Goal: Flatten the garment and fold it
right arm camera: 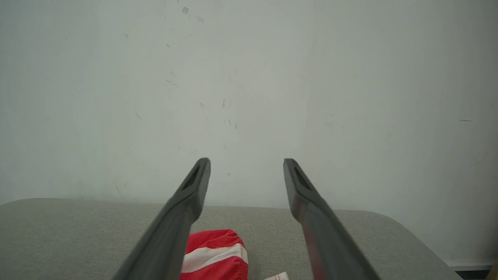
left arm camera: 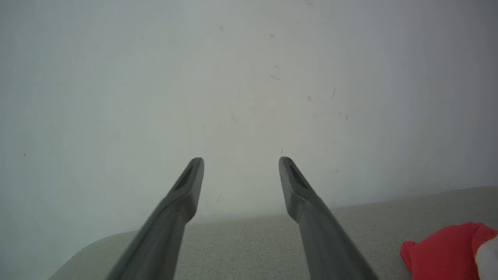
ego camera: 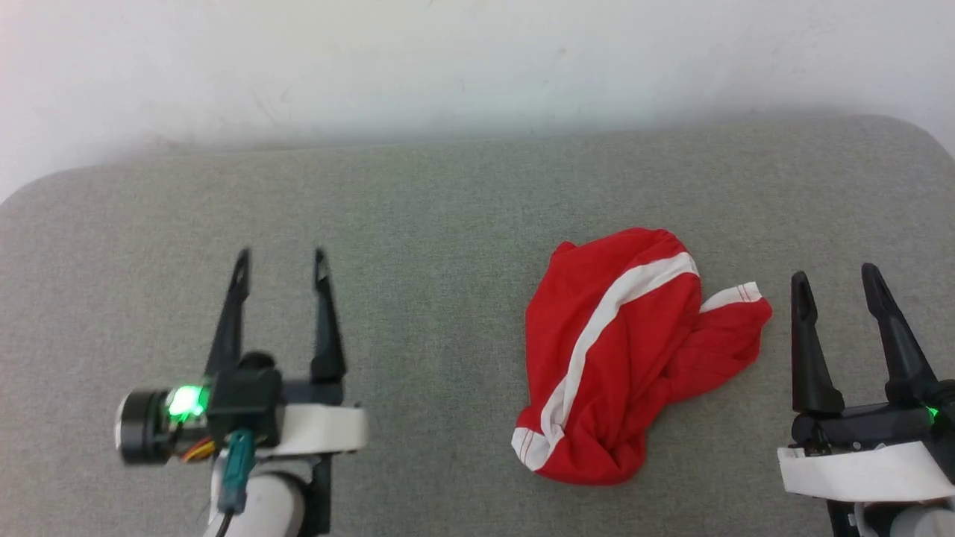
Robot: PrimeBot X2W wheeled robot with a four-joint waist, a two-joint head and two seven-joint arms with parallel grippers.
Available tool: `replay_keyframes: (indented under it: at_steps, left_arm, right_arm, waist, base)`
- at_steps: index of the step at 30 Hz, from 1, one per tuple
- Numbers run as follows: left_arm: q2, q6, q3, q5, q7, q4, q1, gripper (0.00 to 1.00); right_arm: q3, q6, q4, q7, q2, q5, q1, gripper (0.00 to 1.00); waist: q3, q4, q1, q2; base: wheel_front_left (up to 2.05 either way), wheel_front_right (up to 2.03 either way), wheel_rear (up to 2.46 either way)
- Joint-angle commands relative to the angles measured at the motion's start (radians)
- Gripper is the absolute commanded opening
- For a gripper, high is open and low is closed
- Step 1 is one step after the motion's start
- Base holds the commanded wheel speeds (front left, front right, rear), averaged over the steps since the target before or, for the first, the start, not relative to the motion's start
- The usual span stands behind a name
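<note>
**Crumpled red shorts lay between two open, empty grippers**

From the head camera we saw the red thin-fabric shorts (ego camera: 634, 350) with white side stripes lying bunched on the grey fabric-covered surface (ego camera: 448, 224), right of centre. Our left gripper (ego camera: 281, 257) hovered well apart from them, its dark fingers spread with nothing between them. Our right gripper (ego camera: 834, 272) stood just beside the shorts' right edge, likewise spread and empty. A white wall (ego camera: 448, 60) rose behind.

In the left wrist view the left gripper (left arm camera: 241, 159) was wide open against the wall, with the shorts (left arm camera: 447, 249) at the lower right corner.

In the right wrist view the right gripper (right arm camera: 247, 160) gaped, holding nothing, and the shorts (right arm camera: 218, 252) showed low between its fingers.
</note>
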Motion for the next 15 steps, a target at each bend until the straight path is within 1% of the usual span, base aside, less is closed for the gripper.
replay_keyframes:
  at_steps: [1,5,8,15]
  left_arm:
    - [-0.007,-0.002,0.026,0.016,-0.005,0.0,0.03,1.0]
    - [-0.02,-0.04,0.073,0.041,-0.005,0.04,0.101,1.0]
    - [-0.045,-0.075,0.101,0.045,-0.005,0.065,0.129,1.0]
    - [-0.101,-0.161,0.145,0.061,-0.005,0.113,0.124,1.0]
  right_arm:
    - [-0.004,-0.002,0.004,-0.005,0.003,-0.004,0.01,1.0]
    - [-0.011,-0.002,0.019,-0.005,0.003,0.0,0.02,1.0]
    - [-0.014,-0.002,0.035,-0.005,0.003,0.001,0.026,1.0]
    - [-0.018,-0.002,0.068,-0.005,0.003,0.006,0.026,1.0]
  waist:
    - [0.0,0.003,0.0001,-0.0001]
    - [-0.002,0.012,0.0001,-0.0001]
    - [-0.003,0.019,0.0001,-0.0001]
    - [-0.002,0.024,0.0001,-0.0001]
  base:
    - [0.0,0.0,0.0]
    - [0.0,0.0,0.0]
    - [0.0,0.0,0.0]
    - [0.0,0.0,0.0]
